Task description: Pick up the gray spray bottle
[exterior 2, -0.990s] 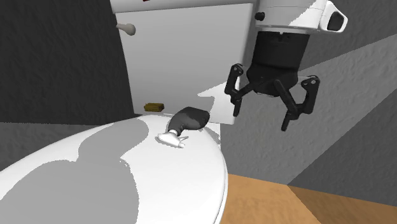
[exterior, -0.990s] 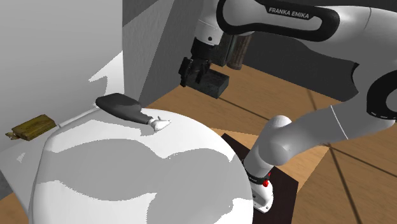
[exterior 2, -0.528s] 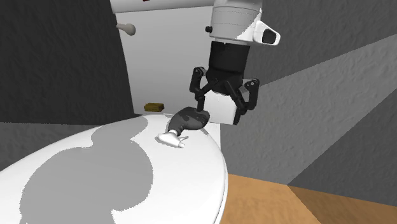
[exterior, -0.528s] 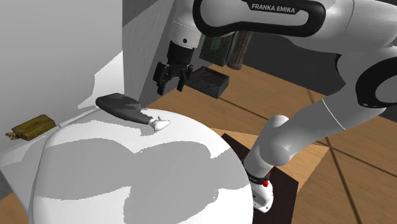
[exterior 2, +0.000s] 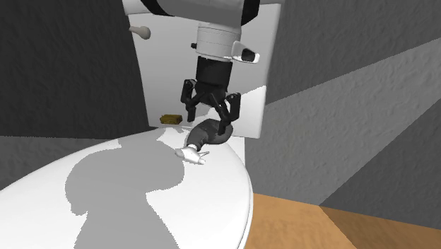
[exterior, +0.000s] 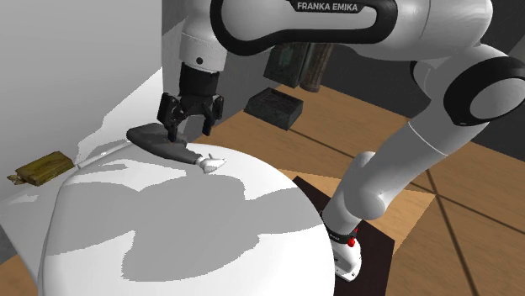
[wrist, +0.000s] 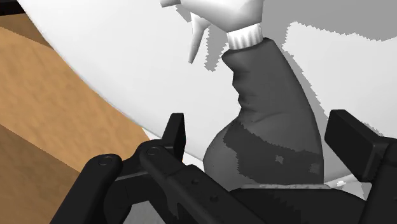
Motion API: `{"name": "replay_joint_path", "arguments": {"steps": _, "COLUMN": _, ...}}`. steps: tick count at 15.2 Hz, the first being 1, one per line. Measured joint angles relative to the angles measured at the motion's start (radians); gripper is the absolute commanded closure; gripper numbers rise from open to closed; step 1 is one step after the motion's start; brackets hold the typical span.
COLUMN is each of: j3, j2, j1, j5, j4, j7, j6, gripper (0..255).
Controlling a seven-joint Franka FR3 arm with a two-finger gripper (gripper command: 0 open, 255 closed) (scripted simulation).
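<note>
Spray bottle [exterior: 154, 137] is lying on the toilet lid [exterior: 185, 244] as my gripper [exterior: 188, 131], just swung over, is straddling its dark body, jaws wide, squeeze still pending.

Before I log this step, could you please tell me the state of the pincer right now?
Pincer: open, straddling the body of the dark gray spray bottle, not yet gripping it.

Black gripper [exterior 2: 209, 122], fingers spread, low over dark grey spray bottle [exterior 2: 210, 134] lying on white rounded surface [exterior 2: 212, 191], white nozzle toward camera. Small brown block [exterior 2: 169, 119] behind, near white tank [exterior 2: 169, 71]. Lever [exterior 2: 141, 32] upper left. Wooden floor [exterior 2: 297, 223] lower right.
</note>
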Motion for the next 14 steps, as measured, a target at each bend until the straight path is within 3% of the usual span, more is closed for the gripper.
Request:
{"name": "replay_joint_path", "arguments": {"steps": 3, "j3": 0.032, "j2": 0.074, "j1": 0.01, "j5": -0.009, "j4": 0.065, "j7": 0.054, "j6": 0.008, "gripper": 0}}
{"name": "replay_joint_path", "arguments": {"steps": 10, "j3": 0.045, "j2": 0.092, "j1": 0.017, "j5": -0.004, "j4": -0.008, "j7": 0.051, "j6": 0.098, "gripper": 0}}
{"name": "replay_joint_path", "arguments": {"steps": 11, "j3": 0.046, "j2": 0.093, "j1": 0.017, "j5": -0.005, "j4": -0.01, "j7": 0.051, "j6": 0.101, "gripper": 255}}
{"name": "replay_joint_path", "arguments": {"steps": 14, "j3": 0.046, "j2": 0.093, "j1": 0.017, "j5": -0.004, "j4": -0.012, "j7": 0.05, "j6": 0.104, "gripper": 255}}
